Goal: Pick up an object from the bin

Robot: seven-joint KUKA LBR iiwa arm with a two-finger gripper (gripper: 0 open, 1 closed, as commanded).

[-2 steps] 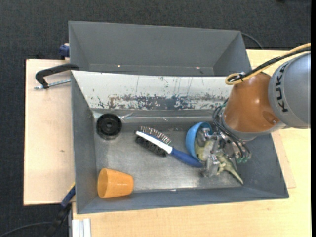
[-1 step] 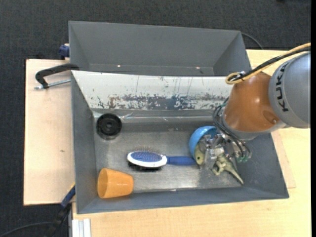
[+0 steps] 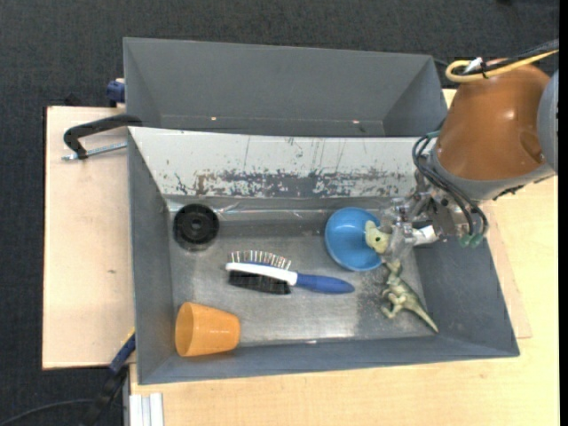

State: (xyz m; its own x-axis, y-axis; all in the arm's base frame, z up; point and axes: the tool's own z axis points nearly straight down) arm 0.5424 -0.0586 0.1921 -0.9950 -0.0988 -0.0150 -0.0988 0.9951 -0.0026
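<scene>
My gripper (image 3: pixel 406 227) hangs at the right side of the bin, just right of a blue bowl (image 3: pixel 348 239). A small pale yellow-green thing (image 3: pixel 374 235) sits at the bowl's right rim, right beside the gripper; whether it is touched I cannot tell. Just below the gripper, an olive toy dinosaur (image 3: pixel 401 299) lies on the bin floor near the front right corner.
A brush with white bristles and a blue handle (image 3: pixel 282 275) lies mid-floor. An orange cup (image 3: pixel 207 329) lies on its side at the front left. A black round lid-like thing (image 3: pixel 195 224) sits at the back left. The arm's orange cover looms over the right wall.
</scene>
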